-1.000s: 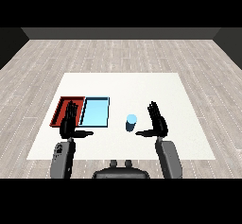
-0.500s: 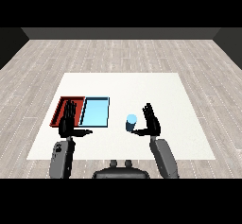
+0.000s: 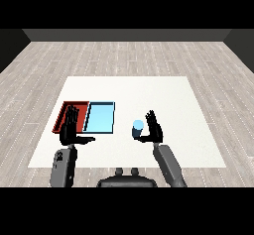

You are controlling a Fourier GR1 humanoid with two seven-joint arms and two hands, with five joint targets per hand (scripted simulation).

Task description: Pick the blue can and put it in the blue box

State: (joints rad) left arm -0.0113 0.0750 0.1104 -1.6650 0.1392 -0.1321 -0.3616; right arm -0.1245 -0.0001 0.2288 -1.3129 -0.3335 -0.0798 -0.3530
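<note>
Reaching with wide-spread fingers, the right hand (image 3: 153,129) beside the blue can (image 3: 138,128) could tip it by nudging.

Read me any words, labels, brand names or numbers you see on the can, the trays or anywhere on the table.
None can be read.
Blue can: plain, no label showing.
Red tray: no markings.
Light blue tray: no markings.
Table: plain white, no signs.
</note>
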